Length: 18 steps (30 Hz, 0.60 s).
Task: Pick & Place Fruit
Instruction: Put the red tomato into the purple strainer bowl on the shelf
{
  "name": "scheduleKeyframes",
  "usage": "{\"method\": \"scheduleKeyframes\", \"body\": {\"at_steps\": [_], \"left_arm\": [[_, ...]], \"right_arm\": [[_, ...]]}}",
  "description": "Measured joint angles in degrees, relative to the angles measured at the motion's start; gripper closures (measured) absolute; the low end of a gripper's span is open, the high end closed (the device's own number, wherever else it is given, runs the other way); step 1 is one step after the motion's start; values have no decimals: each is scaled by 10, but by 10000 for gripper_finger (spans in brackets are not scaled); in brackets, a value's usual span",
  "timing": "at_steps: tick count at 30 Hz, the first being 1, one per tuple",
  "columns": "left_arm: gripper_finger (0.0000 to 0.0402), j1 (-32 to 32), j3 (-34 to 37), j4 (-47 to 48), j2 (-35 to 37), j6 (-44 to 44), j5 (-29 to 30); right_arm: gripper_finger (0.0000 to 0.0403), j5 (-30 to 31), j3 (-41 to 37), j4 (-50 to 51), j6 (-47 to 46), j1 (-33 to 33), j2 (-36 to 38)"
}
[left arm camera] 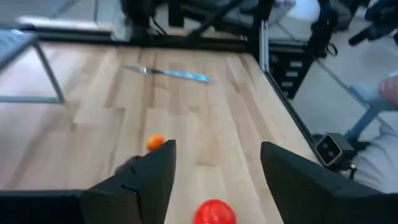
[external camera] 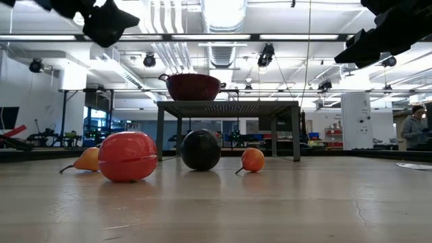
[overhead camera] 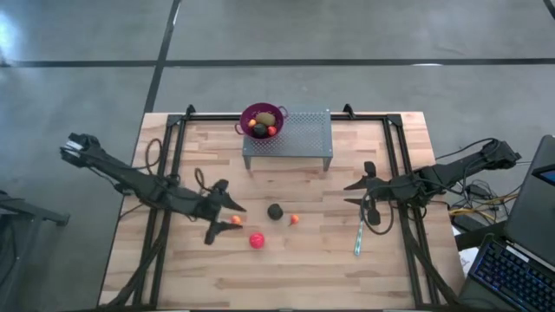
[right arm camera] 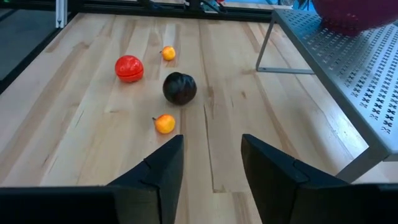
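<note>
On the wooden table lie a red ball (overhead camera: 257,240), a dark ball (overhead camera: 275,211) and two tiny orange fruits (overhead camera: 294,219) (overhead camera: 236,221). A purple colander (overhead camera: 262,120) stands on a perforated metal stand (overhead camera: 299,137) at the far edge, with several fruit pieces resting in it. My left gripper (overhead camera: 221,217) hangs open above the table left of the fruit. In its wrist view the red ball (left arm camera: 214,213) shows below and between its fingers, untouched. My right gripper (right arm camera: 211,162) is open, raised at the right, and points toward the fruit (right arm camera: 180,88).
A slim teal stick (overhead camera: 358,236) lies on the table near my right gripper. The stand's legs (right arm camera: 264,46) rise from the far middle of the table. Black frame rails run along the left and right table edges. A keyboard (overhead camera: 512,273) sits off the table's right.
</note>
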<state>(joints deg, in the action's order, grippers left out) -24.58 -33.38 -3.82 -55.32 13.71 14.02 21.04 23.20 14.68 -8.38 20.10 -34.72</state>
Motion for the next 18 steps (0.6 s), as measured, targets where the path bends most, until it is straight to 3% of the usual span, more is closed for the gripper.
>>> {"method": "scheduleKeyframes", "body": {"at_steps": [9, 18], "left_arm": [[119, -39, -157, 174, -148, 85, -13], [119, -46, -195, 198, -244, 126, -53]], "right_arm": [[225, 0, 0, 0, -1, 0, 0], [208, 0, 0, 0, -1, 0, 0]]}}
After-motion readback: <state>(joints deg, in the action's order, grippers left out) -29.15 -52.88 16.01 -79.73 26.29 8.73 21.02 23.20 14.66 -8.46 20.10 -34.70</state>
